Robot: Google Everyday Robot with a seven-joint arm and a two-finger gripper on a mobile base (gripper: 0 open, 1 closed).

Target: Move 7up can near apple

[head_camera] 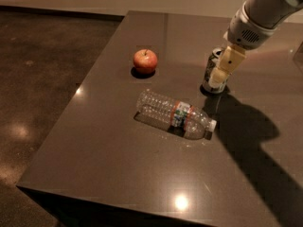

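The 7up can (209, 70) stands upright on the dark table, right of centre, white and green with a silver top. The apple (145, 61) is red-orange with a short stem and sits to the can's left, well apart from it. My gripper (218, 79) comes down from the upper right on a white arm. Its cream tip overlaps the right half of the can and hides that side. I cannot tell whether it touches the can.
A clear plastic bottle (175, 114) with an orange and green label lies on its side in front of the can and the apple, cap toward the right. The table's (94, 164) left and near edges drop to a brown floor (38, 79).
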